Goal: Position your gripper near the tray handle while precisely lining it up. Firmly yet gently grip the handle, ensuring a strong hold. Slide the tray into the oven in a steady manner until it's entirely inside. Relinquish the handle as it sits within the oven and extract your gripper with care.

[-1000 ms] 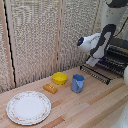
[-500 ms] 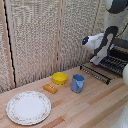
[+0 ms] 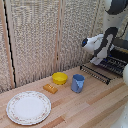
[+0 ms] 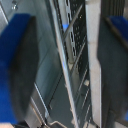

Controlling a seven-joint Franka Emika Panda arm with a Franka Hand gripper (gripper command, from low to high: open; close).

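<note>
Wooden tabletop [image 3: 95, 107] with a white robot arm [image 3: 102, 42] at the exterior view's right, bent over the tray [image 3: 102, 71], a black wire rack of parallel bars. The rack projects from the oven [image 3: 120, 50], whose dark body is only partly in frame at the right edge. The tray handle [image 3: 94, 73], a thin dark bar, runs along the rack's front edge, nearest the blue cup [image 3: 77, 82].

In the exterior view the gripper itself is partly hidden behind the arm's white housing, so its position over the rack is read from the wrist view. There the gripper [image 4: 62, 65] is partly open: two blue-tipped fingers [image 4: 17, 70] stand at opposite sides of the picture with a gap between them. A thin metal bar [image 4: 64, 75] of the rack runs through that gap, touching neither finger. Further rack wires [image 4: 75, 30] and a pale vertical strip [image 4: 92, 60] lie beyond it; the picture is blurred, and whether the central bar is the handle cannot be told.

Other objects on the table: a yellow bowl [image 3: 59, 77] just beside the cup, a small orange block [image 3: 50, 88] near the bowl, and a round white patterned plate [image 3: 28, 107] well apart from the rack, toward the exterior view's left. A slatted beige wall [image 3: 40, 35] closes the background.
</note>
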